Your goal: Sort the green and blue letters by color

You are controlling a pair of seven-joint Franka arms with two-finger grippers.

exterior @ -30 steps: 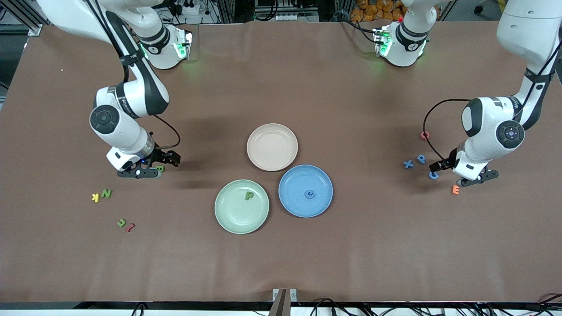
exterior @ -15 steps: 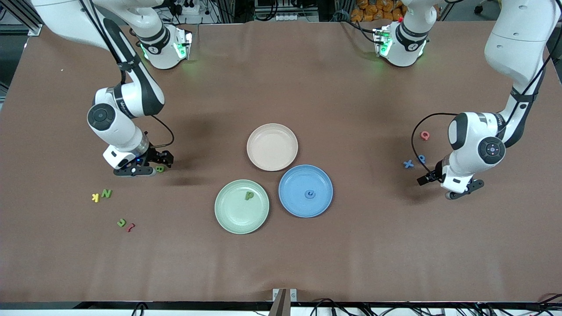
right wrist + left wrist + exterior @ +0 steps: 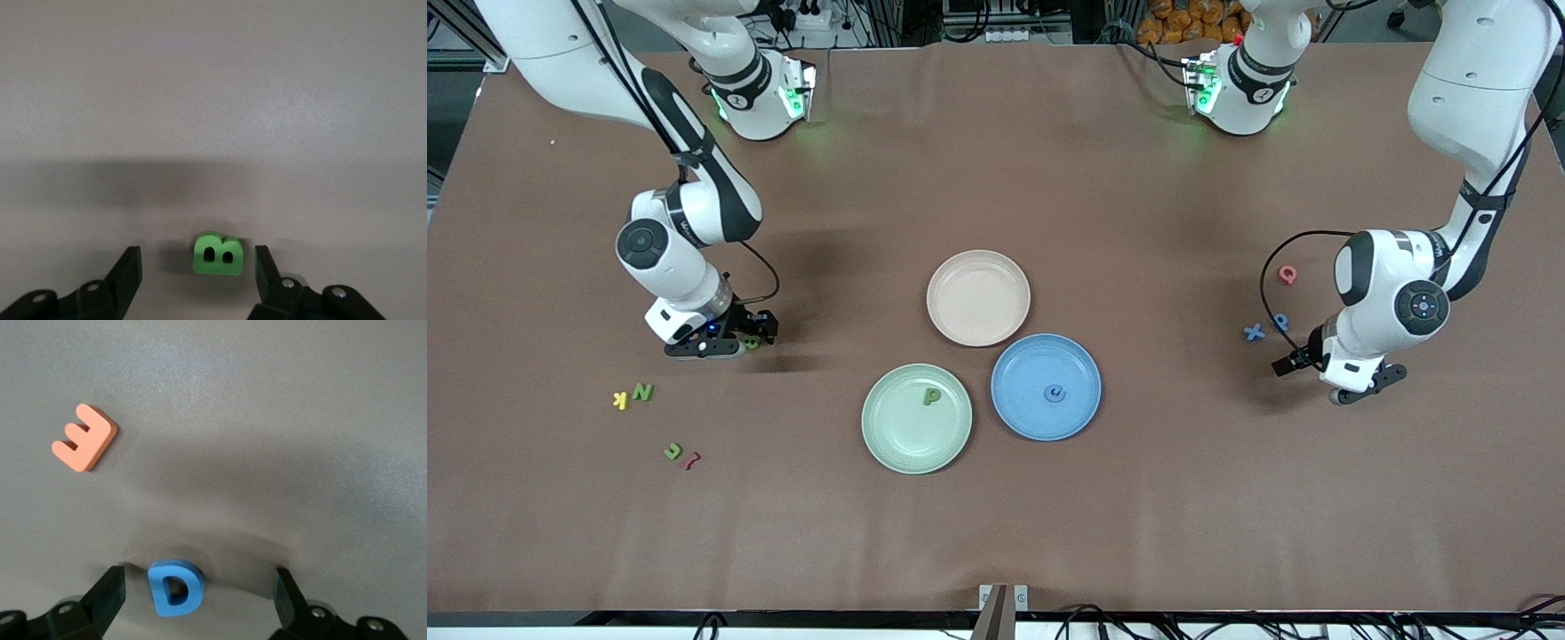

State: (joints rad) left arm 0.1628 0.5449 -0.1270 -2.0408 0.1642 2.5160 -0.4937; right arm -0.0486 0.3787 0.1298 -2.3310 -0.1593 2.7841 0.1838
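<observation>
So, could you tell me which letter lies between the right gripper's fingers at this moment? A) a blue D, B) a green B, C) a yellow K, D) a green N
B: the right wrist view shows the green B on the table between the open fingers of the right gripper, with a gap on each side, so it is not yet gripped.

We find the front camera mounted high, facing both arm bases across the whole desk (image 3: 996,533). Each wrist camera looks straight down from close range, its own fingers framing the picture's edge. The right wrist view shares the green B (image 3: 217,254) with the front view (there largely hidden). The left wrist view shows the blue D (image 3: 175,587) and orange E (image 3: 84,437), which the front view hides.
</observation>
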